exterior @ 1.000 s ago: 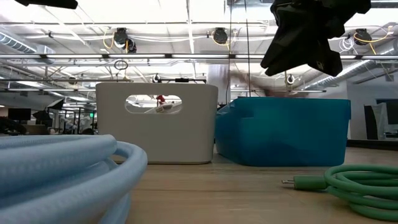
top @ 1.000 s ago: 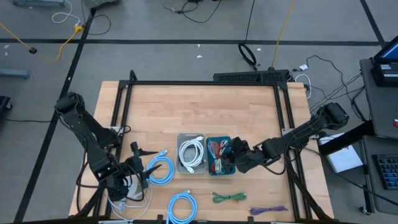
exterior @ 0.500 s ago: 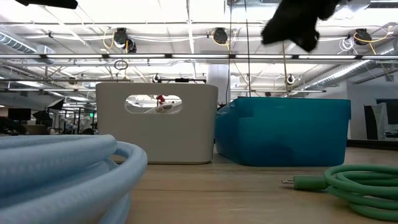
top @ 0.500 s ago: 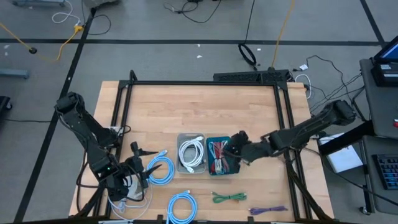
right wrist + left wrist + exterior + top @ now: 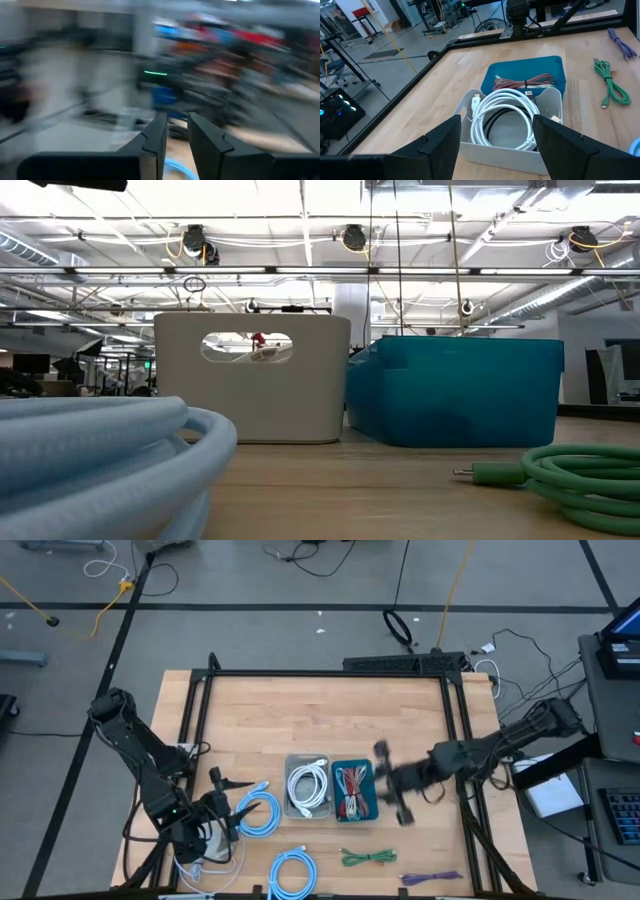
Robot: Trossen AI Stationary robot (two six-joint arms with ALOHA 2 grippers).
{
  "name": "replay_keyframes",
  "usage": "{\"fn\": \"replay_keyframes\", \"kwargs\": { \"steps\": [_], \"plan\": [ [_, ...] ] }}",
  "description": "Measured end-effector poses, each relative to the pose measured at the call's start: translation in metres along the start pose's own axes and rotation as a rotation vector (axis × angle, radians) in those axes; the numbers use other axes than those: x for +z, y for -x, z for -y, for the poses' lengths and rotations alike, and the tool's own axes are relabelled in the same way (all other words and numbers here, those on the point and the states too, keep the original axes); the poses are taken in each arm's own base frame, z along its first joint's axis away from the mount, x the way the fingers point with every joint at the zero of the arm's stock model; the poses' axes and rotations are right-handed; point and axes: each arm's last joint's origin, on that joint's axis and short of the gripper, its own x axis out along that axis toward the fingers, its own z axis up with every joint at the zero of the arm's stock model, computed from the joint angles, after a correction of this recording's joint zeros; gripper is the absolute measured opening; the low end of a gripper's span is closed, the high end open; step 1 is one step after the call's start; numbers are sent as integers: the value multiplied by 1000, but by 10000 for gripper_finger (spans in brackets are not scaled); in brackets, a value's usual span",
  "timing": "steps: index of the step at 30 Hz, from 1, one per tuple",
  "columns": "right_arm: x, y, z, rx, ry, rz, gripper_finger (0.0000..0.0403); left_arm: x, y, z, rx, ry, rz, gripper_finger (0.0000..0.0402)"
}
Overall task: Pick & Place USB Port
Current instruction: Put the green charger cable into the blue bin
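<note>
The right end effector (image 5: 392, 783), fingers nearly closed and apparently empty, was pictured just beside the blue bin (image 5: 352, 790) holding red cables (image 5: 350, 783); a slow, clear retreat was judged best.

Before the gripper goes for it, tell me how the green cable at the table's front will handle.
The green cable lies in a narrow bundle tied round its middle, so it would probably hold together if lifted from one point. It looks thin, so likely light. Its free plug end would probably drag or swing behind.
</note>
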Motion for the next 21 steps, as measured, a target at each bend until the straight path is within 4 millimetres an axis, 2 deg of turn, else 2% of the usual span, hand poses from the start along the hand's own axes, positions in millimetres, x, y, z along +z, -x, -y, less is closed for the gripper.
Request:
{"fn": "replay_keyframes", "kwargs": {
  "steps": [3, 6, 9, 11, 14, 17, 21],
  "plan": [
    [-28, -13, -17, 140, 129, -160, 73, 0, 0, 0, 0, 0, 0, 248],
    [-67, -21, -33, 128, 165, -431, 78, 0, 0, 0, 0, 2, -1, 248],
    [-88, -23, -51, 102, 172, -688, 96, 0, 0, 0, -1, 4, -2, 248],
    [-87, -28, -65, 78, 214, -806, 113, 0, 0, 0, -1, 5, -2, 248],
    [-71, -34, -84, 25, 276, -922, 143, 0, 0, 0, -1, 5, -2, 248],
    [-59, -48, -100, 12, 223, -979, 170, 0, 0, 0, 0, 7, -2, 248],
    [-66, -61, -120, 46, 114, -1094, 197, 0, 0, 0, 0, 10, -2, 248]
  ]
}}
